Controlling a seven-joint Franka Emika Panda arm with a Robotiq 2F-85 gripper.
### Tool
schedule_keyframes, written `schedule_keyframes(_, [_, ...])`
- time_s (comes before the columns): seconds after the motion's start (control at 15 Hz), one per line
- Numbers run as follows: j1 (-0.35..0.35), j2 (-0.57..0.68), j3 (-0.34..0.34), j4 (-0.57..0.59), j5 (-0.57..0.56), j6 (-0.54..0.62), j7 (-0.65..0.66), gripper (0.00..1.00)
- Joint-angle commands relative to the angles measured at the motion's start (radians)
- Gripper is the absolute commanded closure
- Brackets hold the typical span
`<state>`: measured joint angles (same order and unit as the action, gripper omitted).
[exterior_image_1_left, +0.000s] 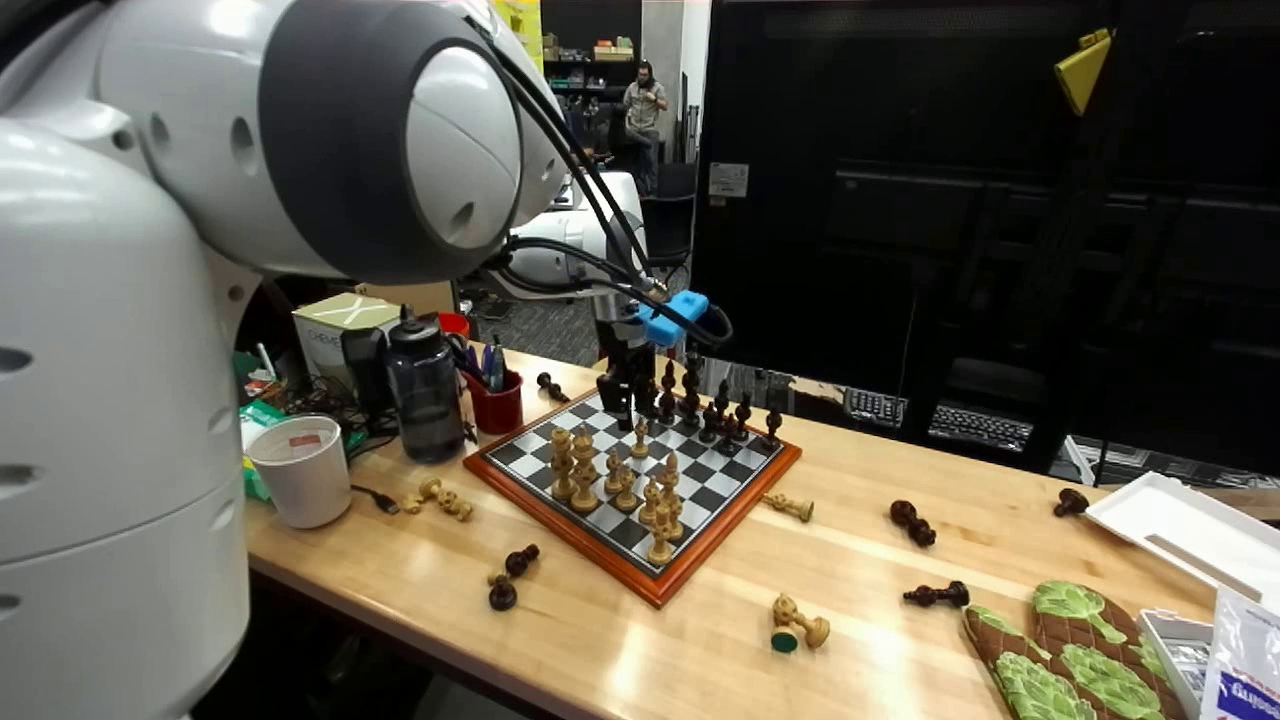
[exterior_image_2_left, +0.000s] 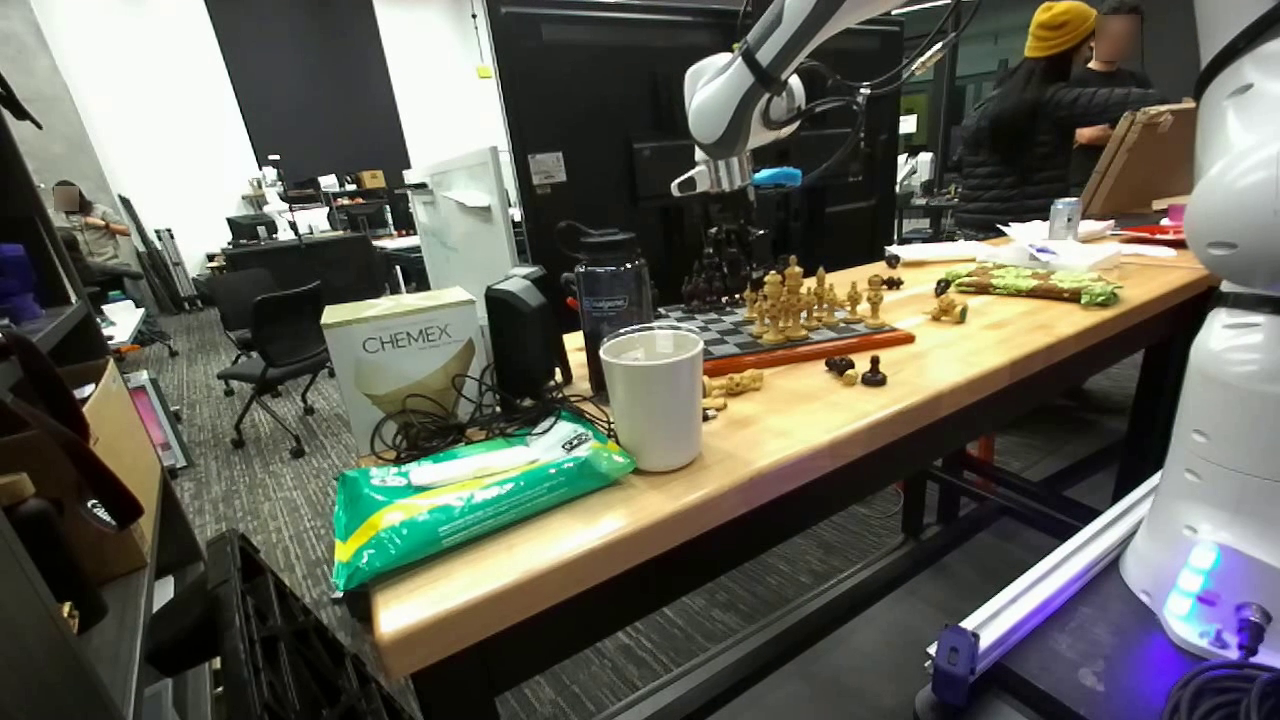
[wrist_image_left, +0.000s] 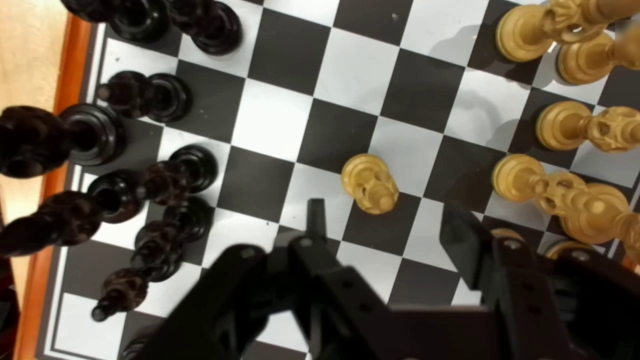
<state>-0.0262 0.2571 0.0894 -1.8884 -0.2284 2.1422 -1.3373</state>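
Observation:
My gripper (wrist_image_left: 386, 220) is open and empty over the chessboard (exterior_image_1_left: 715, 550). A lone light wooden chess piece (wrist_image_left: 370, 184) stands upright just beyond and between the fingertips, apart from both. It also shows near the gripper (exterior_image_1_left: 620, 400) in an exterior view (exterior_image_1_left: 640, 440). Dark pieces (wrist_image_left: 192, 167) stand along the board's left side in the wrist view. Several light pieces (wrist_image_left: 562, 125) stand on the right side there, some partly hidden behind the right finger. In an exterior view the light group (exterior_image_2_left: 793, 305) stands nearer the camera and the gripper (exterior_image_2_left: 728, 235) blends with the dark pieces.
Loose pieces lie on the table, including a light one (exterior_image_1_left: 790, 506) and a dark one (exterior_image_1_left: 912, 522). A bottle (exterior_image_1_left: 425, 395), a white cup (exterior_image_1_left: 303, 478) and a red pen cup (exterior_image_1_left: 496, 405) stand beside the board. A leafy oven mitt (exterior_image_1_left: 1085, 655) and a white tray (exterior_image_1_left: 1180, 530) lie farther along.

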Motion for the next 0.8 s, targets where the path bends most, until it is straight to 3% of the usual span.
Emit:
schedule_keyframes(0.0, [0.0,-0.038,-0.004,-0.044,0.02,0.019,-0.039,0.69])
schedule_keyframes(0.27, [0.004,-0.039,-0.004,-0.045,0.014,0.012,-0.042,0.99])
schedule_keyframes(0.73, [0.016,-0.054,-0.003,-0.041,0.005,-0.009,-0.037,0.97])
